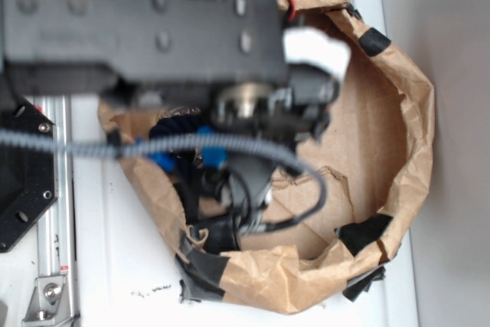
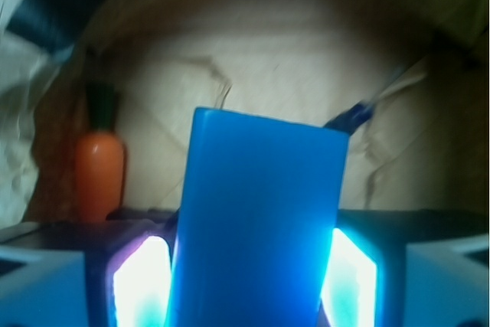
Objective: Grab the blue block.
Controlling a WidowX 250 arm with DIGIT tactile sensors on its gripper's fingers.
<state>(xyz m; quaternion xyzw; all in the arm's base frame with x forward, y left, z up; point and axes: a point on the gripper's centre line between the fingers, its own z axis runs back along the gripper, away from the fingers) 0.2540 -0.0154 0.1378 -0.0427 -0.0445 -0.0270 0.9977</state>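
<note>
1. Nearest you in the wrist view, the gripper [image 2: 249, 281] is pinching the blue block [image 2: 256, 220]; its fingers [image 2: 142, 281] sit against both long sides, the slab standing up between them.
2. The hold looks low on the block, so a quick lift could let it pivot or slide out.
3. Behind it, an orange toy carrot [image 2: 99, 170] lies to the left, apart from the block; a sideways swing might bump it.
4. Farthest, the crumpled brown paper wall [image 1: 398, 112] rings the arm, and its black cable [image 1: 314, 189] could snag the paper edge.
</note>
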